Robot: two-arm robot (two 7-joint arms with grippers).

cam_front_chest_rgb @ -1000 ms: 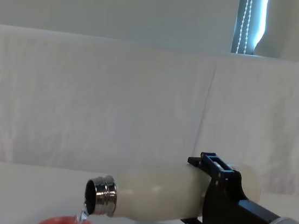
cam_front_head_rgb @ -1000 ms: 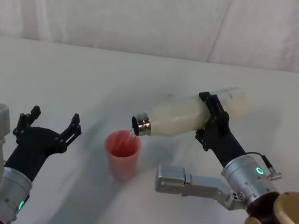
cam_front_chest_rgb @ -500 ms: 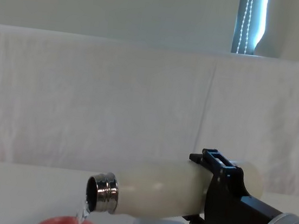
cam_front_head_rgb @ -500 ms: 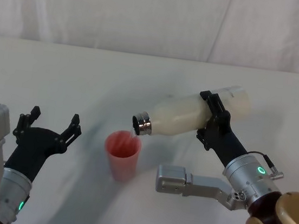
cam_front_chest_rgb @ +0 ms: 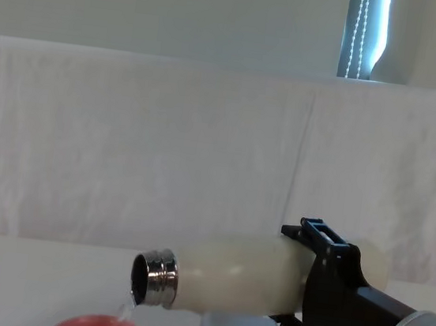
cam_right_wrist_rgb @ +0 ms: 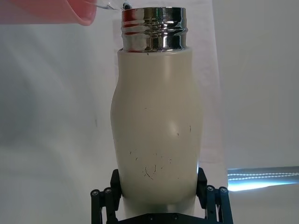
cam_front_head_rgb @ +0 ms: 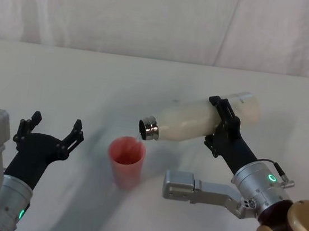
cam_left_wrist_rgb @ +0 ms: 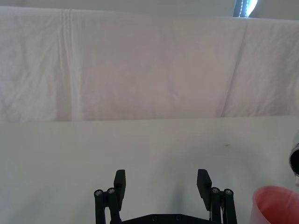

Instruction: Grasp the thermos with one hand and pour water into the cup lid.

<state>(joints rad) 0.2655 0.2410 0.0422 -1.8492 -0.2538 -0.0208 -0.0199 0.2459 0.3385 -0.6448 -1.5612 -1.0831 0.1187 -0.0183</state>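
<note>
Since a moment ago, the bottle (cam_front_head_rgb: pixel 199 121) has slid a little to the right and its steel mouth now sits a bit higher over the cup (cam_front_head_rgb: pixel 126 156). Water runs from the mouth in a thin stream down into the cup, as the chest view shows. So the pouring step is going on right now.

The bottle lies almost flat in the air, mouth tipped down a little and pointing left, just above the cup's rim on its right side. The cup stands upright on the white table (cam_front_head_rgb: pixel 91 79).

The right gripper (cam_front_head_rgb: pixel 223 125) is clamped around the bottle's body, near its bottom end, well away from the cup. One black finger sits on each side of the bottle, which the right wrist view shows clearly. The right arm reaches up from the lower right of the cup, with its wrist turned so the bottle tips.

The left gripper (cam_front_head_rgb: pixel 51 129) rests to the left of the cup, apart from it, fingers spread wide and holding nothing.

Next, I think the arm should keep the mouth over the cup, then tip the bottle back upright before the cup gets too full.
</note>
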